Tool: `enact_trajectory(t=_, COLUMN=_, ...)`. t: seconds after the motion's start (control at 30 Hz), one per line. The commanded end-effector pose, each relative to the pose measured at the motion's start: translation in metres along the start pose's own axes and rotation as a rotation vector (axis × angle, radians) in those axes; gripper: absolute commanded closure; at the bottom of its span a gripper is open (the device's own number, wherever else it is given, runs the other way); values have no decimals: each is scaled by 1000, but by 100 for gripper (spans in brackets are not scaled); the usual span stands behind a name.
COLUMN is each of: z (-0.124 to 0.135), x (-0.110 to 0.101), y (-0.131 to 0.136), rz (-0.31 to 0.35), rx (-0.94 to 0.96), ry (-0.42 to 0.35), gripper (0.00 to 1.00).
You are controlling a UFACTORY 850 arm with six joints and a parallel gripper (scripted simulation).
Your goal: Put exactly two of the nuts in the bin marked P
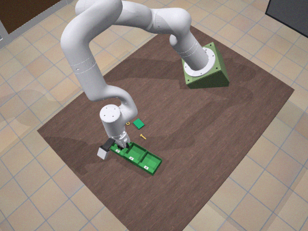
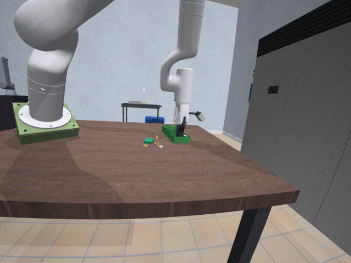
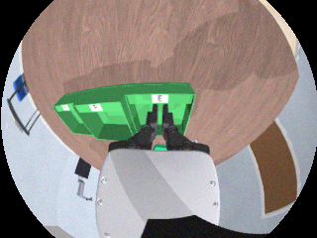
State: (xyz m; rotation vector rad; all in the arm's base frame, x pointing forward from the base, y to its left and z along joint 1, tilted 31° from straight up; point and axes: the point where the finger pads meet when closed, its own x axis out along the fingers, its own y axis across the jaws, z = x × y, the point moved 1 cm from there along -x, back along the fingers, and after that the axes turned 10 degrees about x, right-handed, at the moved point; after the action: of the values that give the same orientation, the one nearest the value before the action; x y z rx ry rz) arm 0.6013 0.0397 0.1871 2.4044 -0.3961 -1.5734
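The gripper (image 1: pixel 123 146) points straight down into the end compartment of a green row of three bins (image 1: pixel 152 160), the compartment nearest the left corner of the worktop in the top view. The bin row lies on the table (image 1: pixel 203 139) toward the edge opposite to the arm's green base (image 1: pixel 218 82). Each compartment has a small white label, but apart from the E at the gripper the letters are too small to read, so I cannot tell which one is P.

The fingers are closed almost fully. In the wrist view they (image 3: pixel 158 126) stand close together over the bin floor, and no nut shows between them, so the gripper holds nothing.

The nuts lie on the table beside the bin row, toward the middle of the worktop. The exterior view shows two yellow nuts (image 2: pixel 156 137) (image 2: pixel 156 143) and a grey nut (image 2: pixel 160 146), near a flat green block (image 2: pixel 148 140). A yellow bolt (image 1: pixel 142 136) lies between the block and the bins. No nut is visible inside the two free compartments
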Motion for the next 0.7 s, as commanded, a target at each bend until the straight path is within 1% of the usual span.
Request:
enact_trajectory(t=0.0, z=-1, x=-1, y=0, rz=0, rx=0, ry=1, gripper=93)
enact_trajectory(t=0.27, z=-1, x=-6, y=0, rz=0, rx=0, ry=1, gripper=93)
enact_trajectory(t=0.67, z=-1, x=-22, y=0, rz=0, rx=0, ry=1, gripper=93)
